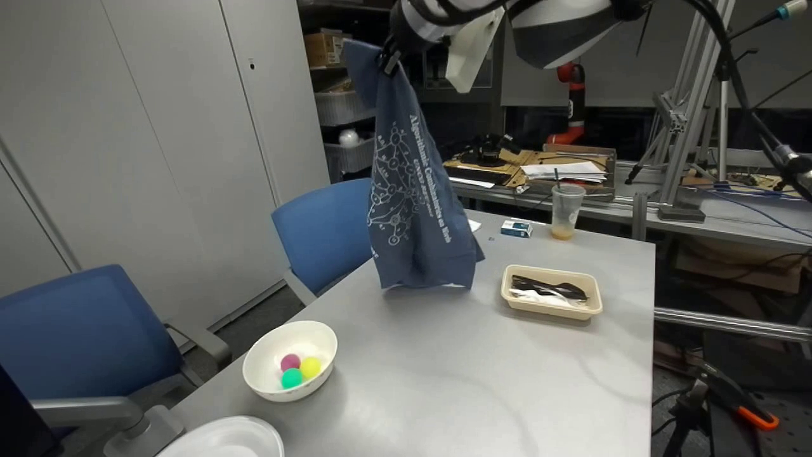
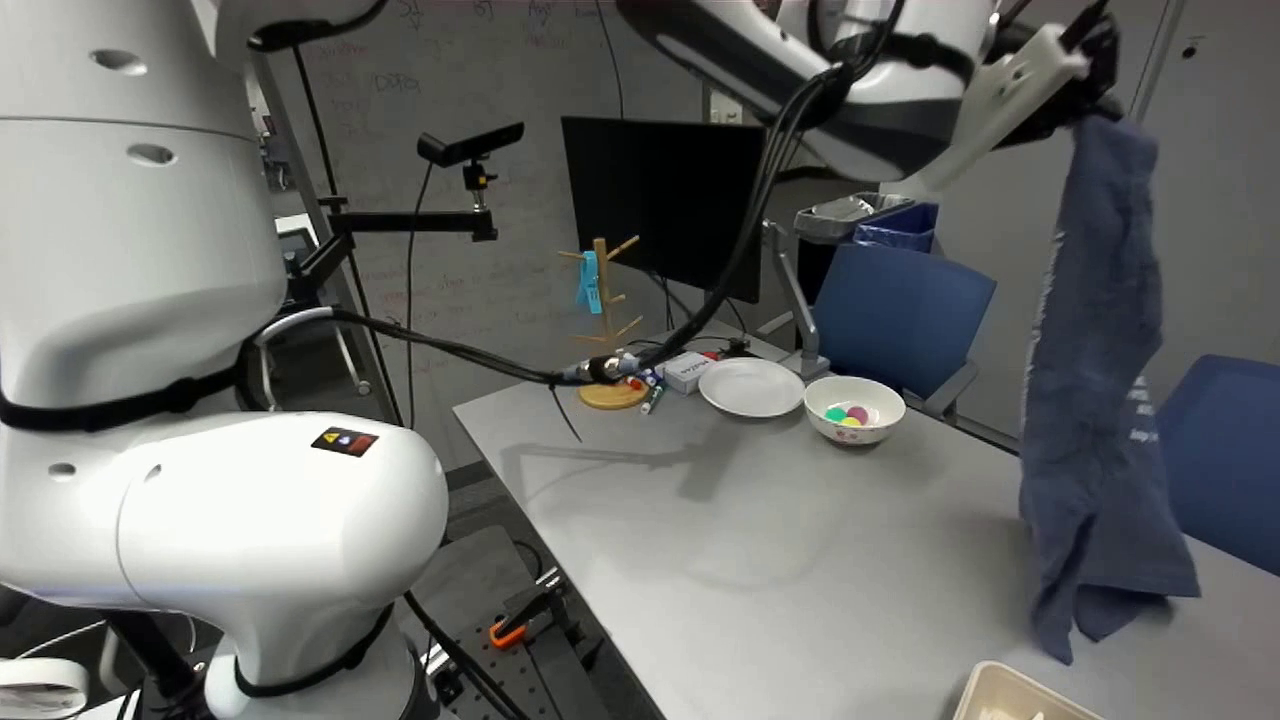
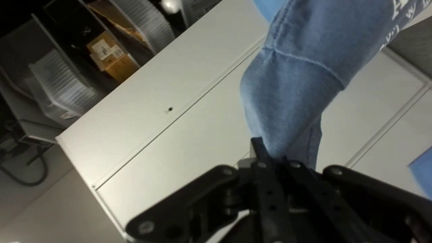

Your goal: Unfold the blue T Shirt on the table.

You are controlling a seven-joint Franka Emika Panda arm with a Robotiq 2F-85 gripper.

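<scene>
"Hanging from the gripper (image 1: 389, 62), in an exterior view: one blue T-shirt (image 1: 419, 209), lengthwise over the grey table (image 1: 444, 374). Pincer clamped on the cloth near its top; a flap juts out at nine o'clock of the grip."

"And the print?"

"White circles joined by lines, plus lettering that starts 'Algorithmic'. Taken from the shirt: bowl (image 1: 262, 357) at seven o'clock, a pink ball (image 1: 290, 361), a yellow ball (image 1: 311, 367) and a green ball (image 1: 292, 379) inside; tray (image 1: 552, 311) at four o'clock with a black-and-white item (image 1: 558, 289), kind unclear; cup (image 1: 566, 209) at twelve o'clock of the tray."

"Does the hem touch the table?"

"Cannot tell from here."

"Adding mine, in an exterior view with the monitor (image 2: 660, 205): shirt at three o'clock of the bowl, narrow, creased, lower edge uneven, the gripper at its top. Plate (image 2: 752, 388) at nine o'clock of the bowl, just beside it. At ten o'clock of the plate, a wooden rack (image 2: 606, 280) with a light blue clip (image 2: 589, 284) on it."

"Close look at the grip?"

"Wrist view: gripper at six o'clock, two dark fingers (image 3: 258, 148) pinched on a fold of the shirt. Cloth runs up toward one o'clock, a seam crossing it, a few white letters between one and two o'clock. Pale cabinet (image 3: 202, 141) behind; cardboard box (image 3: 119, 67) with pale labels at ten o'clock of the fingers."
</scene>
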